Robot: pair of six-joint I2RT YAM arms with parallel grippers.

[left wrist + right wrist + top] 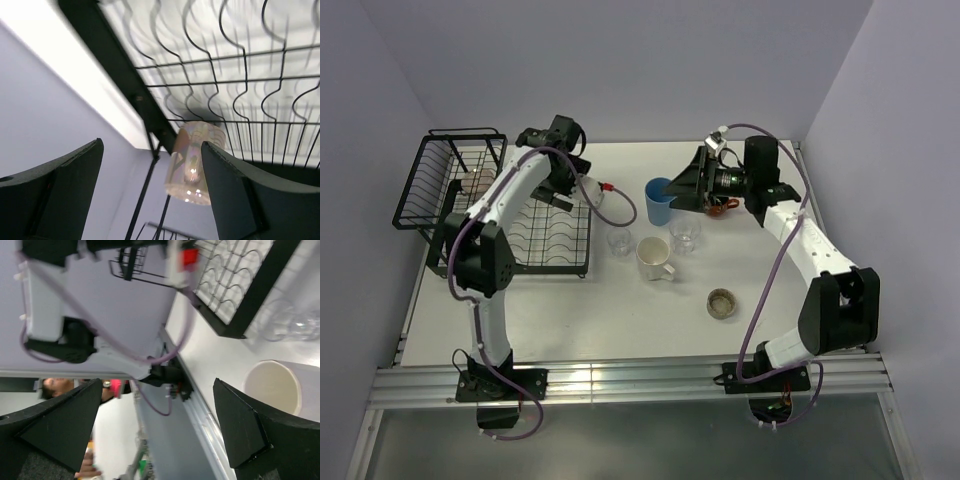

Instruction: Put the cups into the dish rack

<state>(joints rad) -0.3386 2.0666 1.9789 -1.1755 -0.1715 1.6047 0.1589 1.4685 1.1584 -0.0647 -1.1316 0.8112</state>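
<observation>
The black wire dish rack (555,240) stands at the left, its taller basket (448,180) at the far left. A pinkish cup (475,182) lies in the basket; it also shows in the left wrist view (192,160). My left gripper (558,192) hangs over the slotted tray, open and empty (150,200). My right gripper (680,188) is open and empty (157,435), high above the table. On the table stand a cream mug (655,258), two clear glasses (620,243) (685,232) and a low brownish cup (722,303). My right gripper partly hides the dark brown-orange cup.
The right wrist view shows the cream mug (275,390), a clear glass (295,322), the rack tray (235,280) and the left arm (75,315). Lilac walls close in the table on three sides. A metal rail (630,380) runs along the near edge.
</observation>
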